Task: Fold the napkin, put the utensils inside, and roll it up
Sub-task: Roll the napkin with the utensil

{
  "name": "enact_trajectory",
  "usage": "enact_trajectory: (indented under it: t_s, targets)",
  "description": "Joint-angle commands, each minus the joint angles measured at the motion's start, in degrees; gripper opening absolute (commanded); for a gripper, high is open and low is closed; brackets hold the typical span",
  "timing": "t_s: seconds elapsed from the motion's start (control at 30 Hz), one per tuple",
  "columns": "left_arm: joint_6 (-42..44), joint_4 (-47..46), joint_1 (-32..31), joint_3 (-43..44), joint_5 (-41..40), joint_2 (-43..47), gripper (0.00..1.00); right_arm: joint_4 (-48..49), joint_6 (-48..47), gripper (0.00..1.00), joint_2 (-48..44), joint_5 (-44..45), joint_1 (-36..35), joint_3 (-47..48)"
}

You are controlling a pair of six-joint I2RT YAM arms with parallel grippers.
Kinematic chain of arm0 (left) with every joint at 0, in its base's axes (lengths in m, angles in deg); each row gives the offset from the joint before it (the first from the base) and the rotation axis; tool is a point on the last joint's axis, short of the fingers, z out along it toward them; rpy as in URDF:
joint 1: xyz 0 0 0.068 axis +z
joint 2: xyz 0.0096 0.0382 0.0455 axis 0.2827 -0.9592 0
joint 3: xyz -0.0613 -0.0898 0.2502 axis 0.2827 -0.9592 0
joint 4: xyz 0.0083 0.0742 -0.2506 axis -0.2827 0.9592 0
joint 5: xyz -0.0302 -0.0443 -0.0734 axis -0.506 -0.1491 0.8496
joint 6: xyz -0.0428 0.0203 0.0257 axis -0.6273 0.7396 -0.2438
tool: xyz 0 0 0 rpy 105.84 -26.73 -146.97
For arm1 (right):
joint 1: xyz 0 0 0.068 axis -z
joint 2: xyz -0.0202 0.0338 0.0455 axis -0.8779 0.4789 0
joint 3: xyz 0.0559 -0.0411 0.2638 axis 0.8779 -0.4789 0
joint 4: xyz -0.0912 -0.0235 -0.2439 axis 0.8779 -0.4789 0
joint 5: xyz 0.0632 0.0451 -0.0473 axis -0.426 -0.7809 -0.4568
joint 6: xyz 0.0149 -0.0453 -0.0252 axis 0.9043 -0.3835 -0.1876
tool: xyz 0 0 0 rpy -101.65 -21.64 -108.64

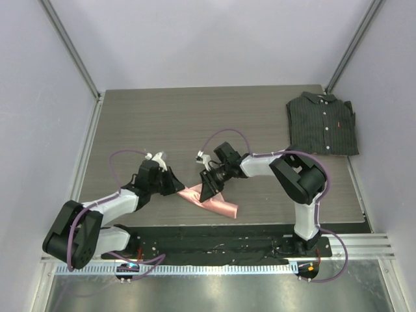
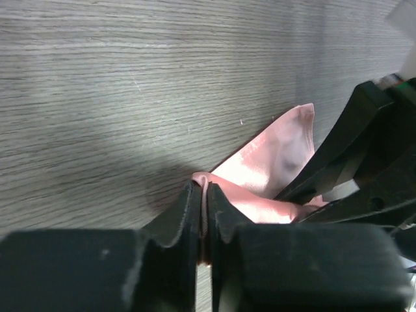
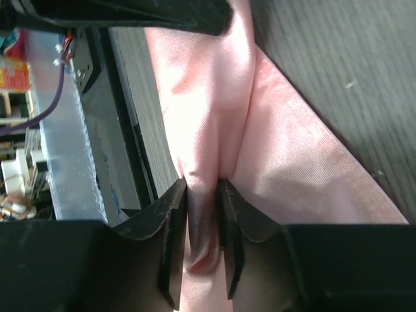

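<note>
A dark striped shirt [image 1: 322,123] lies folded on the table [image 1: 195,123], well apart from the napkin [image 1: 218,207], beyond it to the right. The napkin lies bunched in a narrow pink strip. The left gripper [image 2: 203,195] is clamped on the napkin's left end, and the right gripper [image 3: 202,192], just beside it, stands partly open around a raised fold of the napkin.

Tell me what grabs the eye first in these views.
The salmon-pink napkin lies bunched near the front edge of the table, pinched at its left end. The left end effector is shut on a fold, and the right end effector is partly open around another. Next comes the dark striped shirt, folded at the far right corner.
</note>
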Motion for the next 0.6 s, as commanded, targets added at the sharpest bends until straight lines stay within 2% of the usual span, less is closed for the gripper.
enact_trajectory:
  t_s: [0.0, 0.07, 0.17, 0.27, 0.4, 0.57]
  targets:
    - [0.7, 0.2, 0.2, 1.4, -0.5, -0.5, 0.07, -1.7, 1.3, 0.39, -6.2, 12.2, 0.0, 0.4]
    - [1.3, 2.3, 0.3, 2.8, -1.0, -0.7, 0.00, -2.5, 1.6, 0.44, -10.7, 17.5, -0.1, 0.3]
    - [1.6, 7.7, 0.3, 4.8, -1.9, -1.3, 0.00, -3.3, 0.3, 0.54, -17.4, 23.9, -1.9, 0.1]
    - [2.3, 14.4, 0.3, 8.3, -2.7, -2.9, 0.00, -3.2, -4.3, 0.60, -22.2, 35.0, -6.4, -1.2]
    - [2.7, 22.2, 0.3, 13.3, -3.8, -6.1, 0.00, -1.1, -10.2, 0.65, -24.3, 46.5, -12.6, -3.7]
    - [2.4, 24.8, 0.3, 14.7, -3.4, -8.4, 0.00, -0.4, -14.8, 0.70, -22.3, 56.6, -20.8, -4.0]
